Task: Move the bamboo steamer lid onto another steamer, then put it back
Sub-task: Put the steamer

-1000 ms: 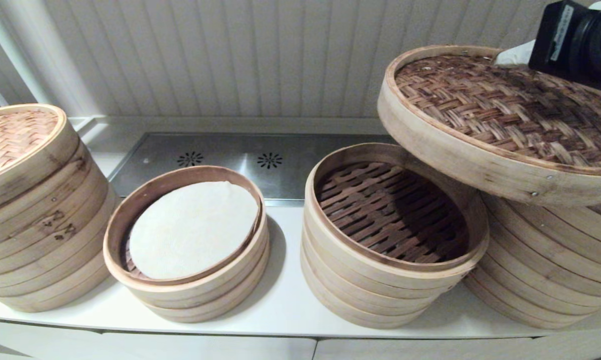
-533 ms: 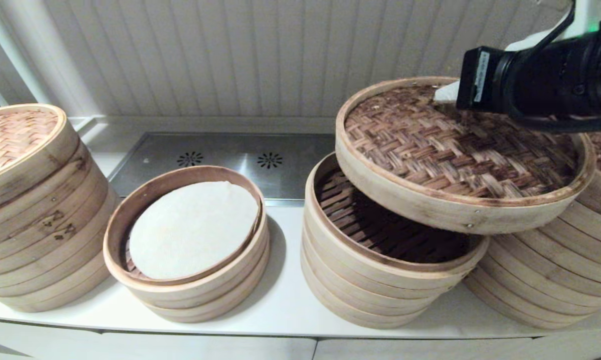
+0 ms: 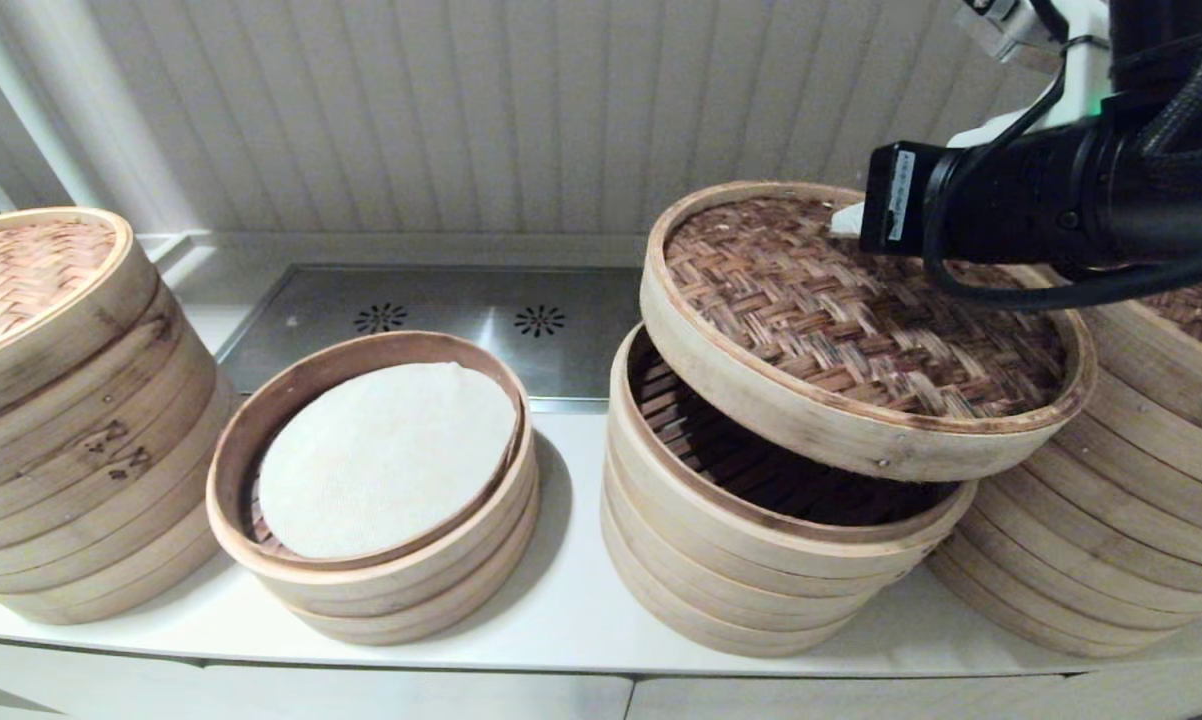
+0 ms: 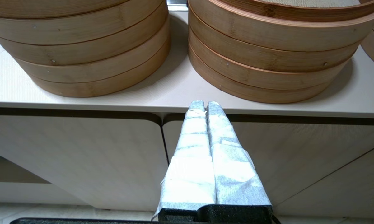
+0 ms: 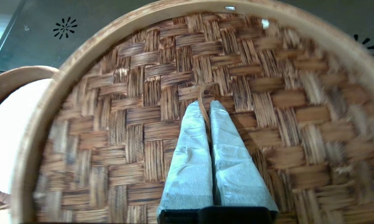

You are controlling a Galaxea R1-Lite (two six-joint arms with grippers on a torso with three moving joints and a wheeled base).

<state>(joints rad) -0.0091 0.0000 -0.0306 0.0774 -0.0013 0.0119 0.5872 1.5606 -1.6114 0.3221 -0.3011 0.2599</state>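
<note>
A woven bamboo steamer lid (image 3: pixel 861 320) hangs tilted in the air, partly over the open slatted steamer stack (image 3: pixel 771 520) at centre right. My right gripper (image 5: pixel 205 105) is shut on the lid's thin handle loop (image 5: pixel 203 93) at the weave's middle; in the head view its black wrist (image 3: pixel 1001 200) and white fingers show above the lid. A taller steamer stack (image 3: pixel 1131 480) stands at the far right, behind the lid. My left gripper (image 4: pixel 204 104) is shut on nothing, parked low in front of the counter edge.
A lidded steamer stack (image 3: pixel 61 420) stands at the far left. A low steamer with a white cloth liner (image 3: pixel 381 450) sits beside it. A steel panel with vent holes (image 3: pixel 461 320) lies behind, against the panelled wall. The counter's front edge (image 4: pixel 81 105) runs above cabinet doors.
The right arm has carried the lid leftward and downward from over the far-right stack to above the open slatted steamer. The left gripper shows no earlier frame.
</note>
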